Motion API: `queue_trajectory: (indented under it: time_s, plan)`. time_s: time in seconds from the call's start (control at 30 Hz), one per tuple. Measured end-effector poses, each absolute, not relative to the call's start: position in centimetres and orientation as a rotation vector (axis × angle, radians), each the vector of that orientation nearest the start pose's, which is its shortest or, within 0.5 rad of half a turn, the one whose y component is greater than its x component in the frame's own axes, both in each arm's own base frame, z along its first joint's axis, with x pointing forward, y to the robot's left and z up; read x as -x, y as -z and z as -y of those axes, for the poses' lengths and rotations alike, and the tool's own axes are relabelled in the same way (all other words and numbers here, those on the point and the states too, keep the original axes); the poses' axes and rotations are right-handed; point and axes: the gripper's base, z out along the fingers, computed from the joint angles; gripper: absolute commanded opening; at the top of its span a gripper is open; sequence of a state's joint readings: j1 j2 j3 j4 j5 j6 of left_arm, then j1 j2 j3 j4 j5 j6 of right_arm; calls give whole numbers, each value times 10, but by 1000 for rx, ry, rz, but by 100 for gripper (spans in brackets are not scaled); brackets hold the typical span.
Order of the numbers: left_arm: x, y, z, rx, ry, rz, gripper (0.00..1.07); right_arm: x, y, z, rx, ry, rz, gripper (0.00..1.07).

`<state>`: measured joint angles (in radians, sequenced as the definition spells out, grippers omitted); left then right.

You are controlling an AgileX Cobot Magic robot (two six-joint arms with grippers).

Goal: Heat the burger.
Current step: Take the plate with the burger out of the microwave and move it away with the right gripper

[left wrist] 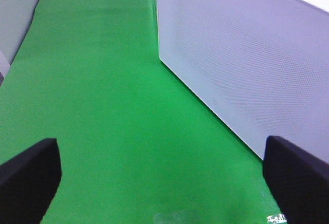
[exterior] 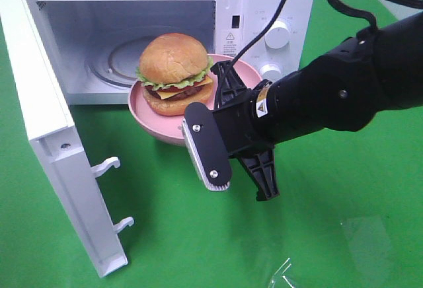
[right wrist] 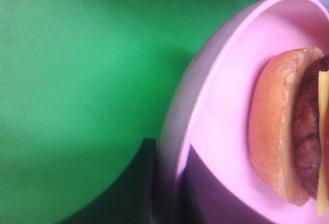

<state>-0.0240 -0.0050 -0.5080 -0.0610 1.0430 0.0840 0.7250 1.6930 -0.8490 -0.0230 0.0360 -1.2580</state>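
High view, burger: the burger (exterior: 175, 73) is sitting on a pink plate (exterior: 239, 75) in the middle of the frame, right at the mouth of the open microwave (exterior: 277, 10), with the cavity lying behind it toward the upper left.
High view, right gripper: the right gripper (exterior: 228, 93) is reaching in from the right side of the frame and pinching the plate's near-right rim, so the burger is lying straight ahead of the jaws and the cavity is lying on the same line beyond.
High view, door: the microwave door (exterior: 59, 162) is standing swung wide at the left edge, leaving the way in open.
Left wrist view, left gripper: the left gripper (left wrist: 164, 178) is hanging with jaws spread wide and holding nothing, looking along green cloth (left wrist: 103, 111) beside a white perforated panel at the upper right; no burger is showing here.
Right wrist view, grip: the jaws are sitting nearly together on the plate rim at the bottom centre, with the burger's bottom bun at the right edge.
Nearer arm: I am judging the right arm to be the one that matters.
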Motion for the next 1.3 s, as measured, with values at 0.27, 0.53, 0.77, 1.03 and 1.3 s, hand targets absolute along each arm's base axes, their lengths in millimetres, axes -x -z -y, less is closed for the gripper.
queue_trajectory:
  time_s: [0.27, 0.53, 0.77, 1.03, 1.3]
  plan:
    - [6, -281, 5, -111, 34, -2009, 100, -227, -187, -200, 1982, 263, -1294, 0]
    - [6, -281, 5, -111, 34, -2009, 100, -207, -200, -181, 1938, 260, -1304, 0]
    - [6, -281, 5, -111, 34, -2009, 100, -188, -205, -165, 1925, 262, -1300, 0]
    - [6, -281, 5, -111, 34, -2009, 100, -166, -213, -146, 1902, 253, -1317, 0]
    - [6, -281, 5, -111, 34, -2009, 100, -149, -218, -129, 1925, 263, -1331, 0]
